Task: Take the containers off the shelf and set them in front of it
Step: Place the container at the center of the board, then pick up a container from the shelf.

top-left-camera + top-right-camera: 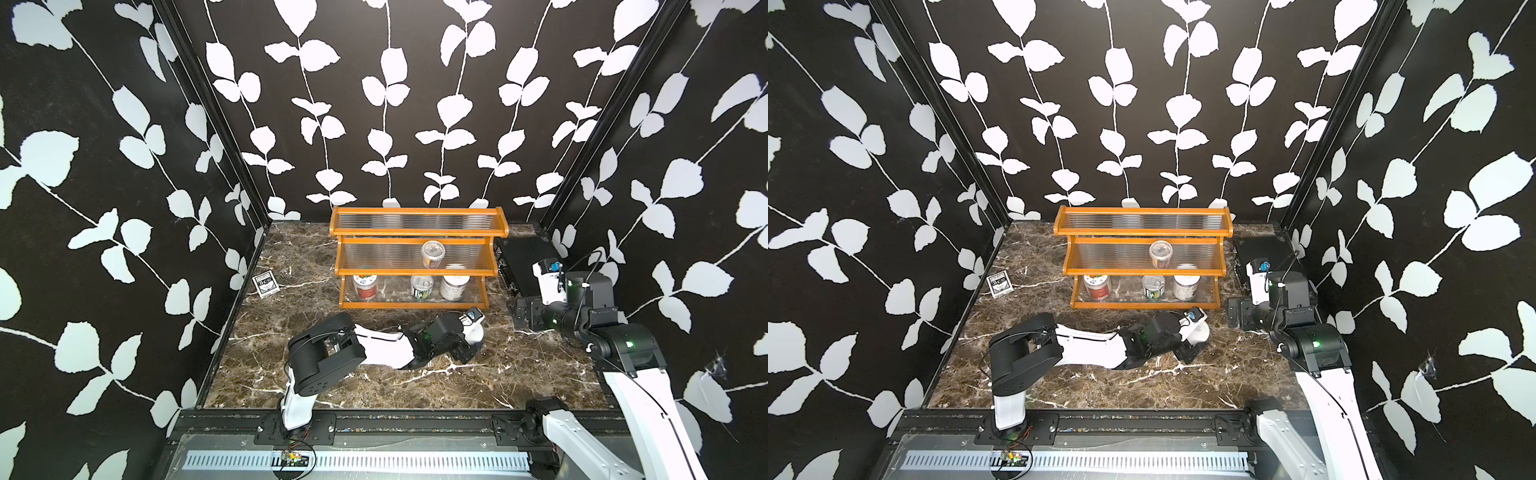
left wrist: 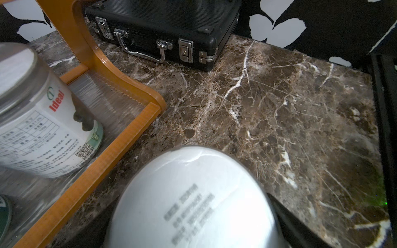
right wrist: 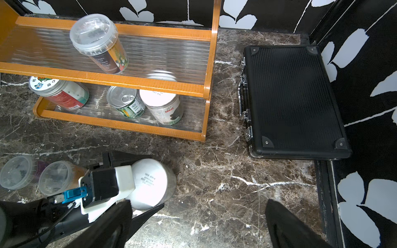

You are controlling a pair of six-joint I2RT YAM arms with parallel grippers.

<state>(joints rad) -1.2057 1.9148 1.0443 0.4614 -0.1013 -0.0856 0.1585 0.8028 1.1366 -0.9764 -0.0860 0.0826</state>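
Observation:
The orange-brown shelf (image 1: 415,305) stands at the back of the marble table. A clear lidded cup (image 1: 433,254) is on its middle tier. On the bottom tier stand a red-labelled jar (image 1: 365,286), a pull-tab tin can (image 1: 421,286) and a white-lidded jar (image 1: 454,286). In front of the shelf's right end another white-lidded jar (image 3: 148,171) stands on the table. My left gripper (image 3: 154,181) is open around it, one finger on each side. Two clear cups (image 3: 19,171) (image 3: 58,178) stand to its left. My right gripper (image 3: 199,223) hangs open and empty, right of the shelf.
A flat black case (image 3: 290,101) lies right of the shelf, close to my right arm. A small black-and-white card box (image 1: 265,286) sits at the table's left edge. Leaf-patterned walls close in three sides.

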